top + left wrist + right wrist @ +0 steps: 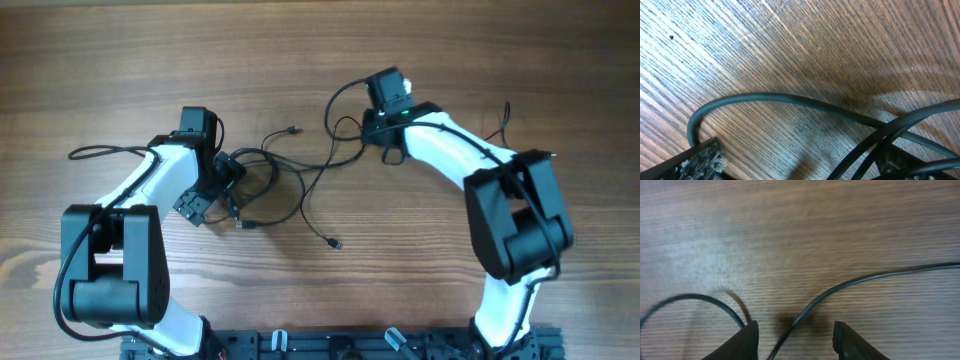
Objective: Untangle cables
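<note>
R claw (796,330) half-spread astride cables (880,274); L claw (795,162) spread wide above them.

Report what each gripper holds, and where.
Nothing is clamped. The right gripper stands open astride a cable, mid-length; the left gripper is open too, holding nothing.

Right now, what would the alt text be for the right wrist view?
A thin black cable runs between the parted fingers of the right gripper, curving away rightward across the wooden table. A second cable loops at the picture's left.
</note>
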Motion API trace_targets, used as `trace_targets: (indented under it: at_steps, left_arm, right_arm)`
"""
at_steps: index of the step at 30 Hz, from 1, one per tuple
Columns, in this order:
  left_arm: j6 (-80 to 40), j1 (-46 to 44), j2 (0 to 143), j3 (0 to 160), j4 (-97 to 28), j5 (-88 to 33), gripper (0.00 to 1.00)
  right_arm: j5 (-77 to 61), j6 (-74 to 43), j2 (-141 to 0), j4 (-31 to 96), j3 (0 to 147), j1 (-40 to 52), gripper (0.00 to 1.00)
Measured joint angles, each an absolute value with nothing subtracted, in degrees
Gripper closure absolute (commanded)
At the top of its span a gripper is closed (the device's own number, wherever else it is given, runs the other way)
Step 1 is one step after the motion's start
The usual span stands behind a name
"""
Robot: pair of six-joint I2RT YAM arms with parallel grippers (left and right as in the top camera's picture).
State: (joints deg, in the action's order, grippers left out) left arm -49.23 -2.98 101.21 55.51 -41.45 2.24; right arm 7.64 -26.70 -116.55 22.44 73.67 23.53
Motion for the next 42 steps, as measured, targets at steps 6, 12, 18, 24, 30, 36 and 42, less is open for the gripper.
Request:
trace_targets:
  at_steps: [6, 12, 18, 24, 30, 36, 42]
  left_arm:
    - [-49.2, -3.1, 101.2, 55.5, -41.4, 2.3, 0.00]
    - [-49.2, -3.1, 101.2, 55.5, -41.4, 2.3, 0.00]
    - [-49.2, -3.1, 101.2, 55.5, -41.4, 2.3, 0.00]
    - [-49.2, -3.1, 101.2, 55.5, -41.6, 2.5, 0.00]
    - [-49.2, -3.2, 101.2, 55.6, -42.2, 2.9, 0.00]
    - [-49.3, -3.2, 101.2, 55.6, -42.3, 2.9, 0.00]
    - [-49.3, -3.2, 101.2, 55.6, -42.3, 2.9, 0.00]
  right_arm:
    - [10.2, -24.9, -118.1, 22.9, 74.7, 24.7, 0.96]
    - [10.8, -25.2, -118.3, 27.2, 76.0, 24.7, 0.96]
    - [10.7, -26.1, -115.6, 37.7, 76.6, 22.0, 0.96]
    - [14.9, -29.6, -99.6, 44.0, 76.6, 10.2, 0.96]
    - [16.6, -30.6, -88.9, 47.7, 77.4, -4.2, 0.96]
    - [12.8, -30.8, -88.5, 50.1, 77.2, -13.3, 0.96]
    - [9.6, -29.5, -88.5, 49.9, 77.1, -13.8, 0.96]
